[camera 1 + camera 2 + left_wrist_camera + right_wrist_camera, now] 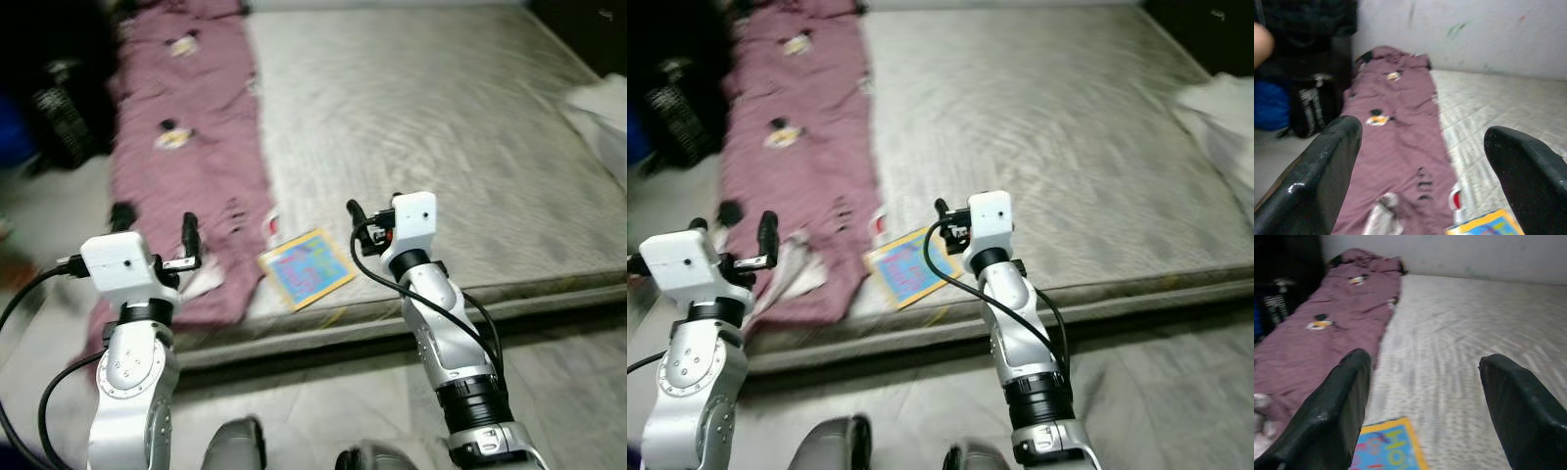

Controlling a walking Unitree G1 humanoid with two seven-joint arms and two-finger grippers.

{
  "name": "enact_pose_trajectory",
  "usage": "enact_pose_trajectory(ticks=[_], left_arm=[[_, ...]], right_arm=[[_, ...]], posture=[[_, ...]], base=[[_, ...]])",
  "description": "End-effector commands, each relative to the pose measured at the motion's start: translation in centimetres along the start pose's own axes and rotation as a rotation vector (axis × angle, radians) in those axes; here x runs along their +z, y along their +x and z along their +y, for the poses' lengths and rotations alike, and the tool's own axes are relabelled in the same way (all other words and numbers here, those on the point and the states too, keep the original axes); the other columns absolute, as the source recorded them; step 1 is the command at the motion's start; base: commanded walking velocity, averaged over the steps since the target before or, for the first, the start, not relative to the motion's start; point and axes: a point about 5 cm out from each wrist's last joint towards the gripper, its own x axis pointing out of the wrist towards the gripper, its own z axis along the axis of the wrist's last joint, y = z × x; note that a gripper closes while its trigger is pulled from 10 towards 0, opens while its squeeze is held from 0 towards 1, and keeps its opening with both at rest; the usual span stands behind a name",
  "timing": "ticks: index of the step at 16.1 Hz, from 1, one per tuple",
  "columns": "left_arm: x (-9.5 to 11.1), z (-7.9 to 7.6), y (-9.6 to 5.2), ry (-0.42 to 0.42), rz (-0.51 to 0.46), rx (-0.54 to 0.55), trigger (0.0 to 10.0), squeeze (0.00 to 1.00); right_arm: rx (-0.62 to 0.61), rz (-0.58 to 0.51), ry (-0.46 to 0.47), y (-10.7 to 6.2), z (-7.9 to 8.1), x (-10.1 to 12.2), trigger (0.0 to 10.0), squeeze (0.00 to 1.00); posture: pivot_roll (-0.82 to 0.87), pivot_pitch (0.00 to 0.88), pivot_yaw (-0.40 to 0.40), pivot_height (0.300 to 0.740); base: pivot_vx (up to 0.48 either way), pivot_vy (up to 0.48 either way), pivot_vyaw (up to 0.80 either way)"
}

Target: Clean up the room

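Maroon blanket (798, 147) along the mattress (1038, 127) — colourful book (906, 266) beside it.

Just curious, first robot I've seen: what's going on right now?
Left pincer and right pincer open, empty, raised before mattress. Colourful book at its edge, beside maroon blanket. Nothing blocking.

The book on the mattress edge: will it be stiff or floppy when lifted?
The book looks thin and flat, so probably light and somewhat bendy. It lies flush on the mattress, so fingers may struggle to get under it. Near the edge, a push could slide it off.
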Motion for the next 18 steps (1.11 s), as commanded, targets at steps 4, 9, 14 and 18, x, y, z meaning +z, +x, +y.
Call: enact_pose_trajectory(ticks=[4,9,14,18], left_arm=[[-0.21,-0.33,-0.22,-0.012,0.012,-0.013,10.0,0.0],[-0.44,-0.46,-0.14,-0.032,0.03,0.009,10.0,0.0],[-0.54,-0.44,-0.08,-0.031,0.036,0.012,10.0,0.0],[-0.48,-0.56,-0.05,-0.033,0.03,0.001,10.0,0.0]], right_arm=[[-0.022,0.022,-0.013,-0.35,-0.82,-0.65,10.0,0.0],[-0.024,0.02,-0.033,-0.37,-0.89,-0.69,10.0,0.0],[-0.029,0.023,-0.035,-0.3,-0.99,-0.8,10.0,0.0],[-0.035,0.028,-0.021,-0.26,-1.09,-0.88,10.0,0.0]], posture=[[0.13,0.132,-0.034,0.74],[0.13,0.132,-0.033,0.74],[0.13,0.135,-0.035,0.74],[0.13,0.135,-0.035,0.74]], base=[[0.306,0.0,0.0],[0.0,0.0,0.26],[0.0,0.0,0.77],[0.0,0.0,0.14]])
